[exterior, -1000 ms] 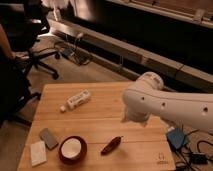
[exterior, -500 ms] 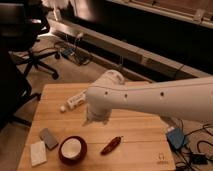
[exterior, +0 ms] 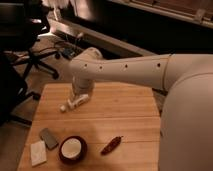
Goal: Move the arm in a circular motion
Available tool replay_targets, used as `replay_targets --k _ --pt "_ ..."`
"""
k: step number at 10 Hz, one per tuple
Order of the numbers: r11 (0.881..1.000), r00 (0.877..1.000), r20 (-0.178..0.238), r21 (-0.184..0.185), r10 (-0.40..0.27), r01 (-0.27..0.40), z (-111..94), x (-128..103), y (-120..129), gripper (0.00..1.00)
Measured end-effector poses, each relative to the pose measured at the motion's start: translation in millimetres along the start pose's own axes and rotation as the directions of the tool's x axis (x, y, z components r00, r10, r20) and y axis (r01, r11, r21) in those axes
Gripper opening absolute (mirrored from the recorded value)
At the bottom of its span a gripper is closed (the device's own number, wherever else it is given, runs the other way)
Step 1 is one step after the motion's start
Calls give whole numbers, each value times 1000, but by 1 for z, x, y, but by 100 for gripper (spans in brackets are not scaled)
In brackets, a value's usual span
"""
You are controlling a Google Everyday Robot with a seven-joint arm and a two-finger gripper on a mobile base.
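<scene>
Arm (exterior: 130,70) reaches from the right edge to centre-left over the bench (exterior: 125,115). It looks rigid, heavy and glossy, and this free sweep likely needs no grasp. Pincer (exterior: 80,92) hangs centre-left well above the table; can't tell how far open it is or whether it holds anything.

Dim room. Wooden table (exterior: 125,112) in foreground. Black office chair (exterior: 36,59) left of and behind table, on tan floor (exterior: 27,75). Long dark counter (exterior: 135,27) behind table, pale strip along lower edge. Cable tangle (exterior: 67,50) on floor behind table. Bright light patch (exterior: 59,4) far behind table, toward left.
</scene>
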Motion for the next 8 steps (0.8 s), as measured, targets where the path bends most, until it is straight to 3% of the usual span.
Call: replay_targets --k 1,2,4,6,7,8 --pt "999 999 41 50 -5 3 -9 -30 -36 65" --pt "997 998 63 80 6 -11 -17 -43 -62 65" --pt "985 992 88 144 86 -98 -35 -46 -133 65" --pt "947 970 95 213 225 -241 -57 -12 -214 65" --pt "916 948 102 245 303 -319 -71 17 -249 65" --pt "867 912 104 284 396 -409 -86 63 -285 65"
